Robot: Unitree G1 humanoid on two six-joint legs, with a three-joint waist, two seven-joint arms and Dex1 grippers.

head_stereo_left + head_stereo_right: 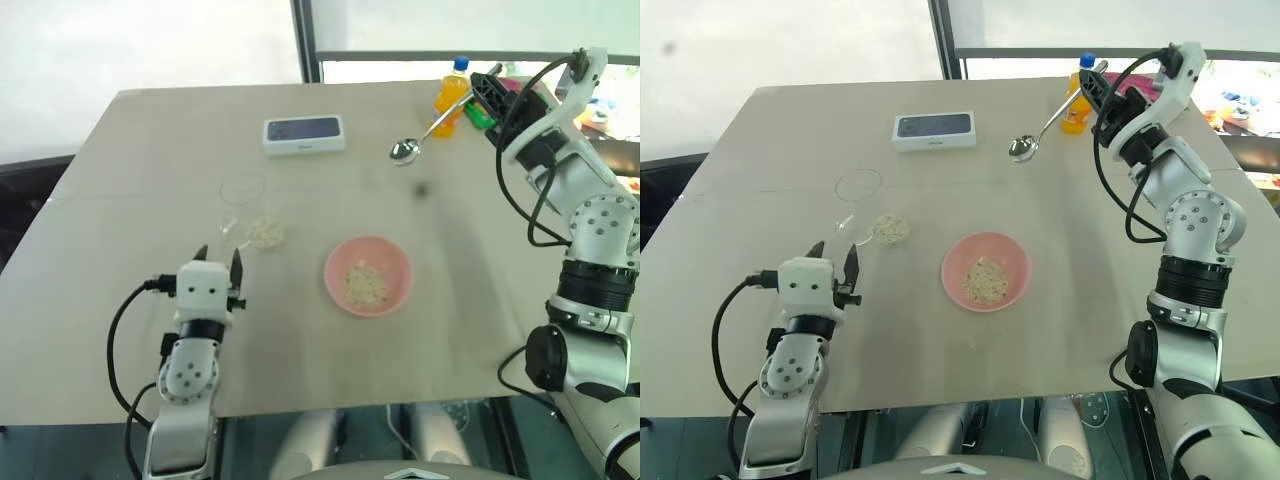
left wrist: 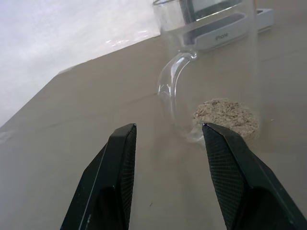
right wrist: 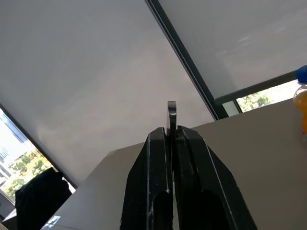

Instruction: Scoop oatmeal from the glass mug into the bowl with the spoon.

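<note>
The glass mug (image 1: 860,205) stood on the bench (image 1: 1090,300) with oatmeal (image 2: 225,115) in its bottom, beside the pink bowl (image 1: 985,271), which also held flakes. The left hand (image 1: 219,265) sat spread and empty just before the mug. The right hand (image 1: 1095,85), clamped on the spoon (image 1: 1035,135), held it aloft near an orange bottle (image 1: 451,97).
</note>
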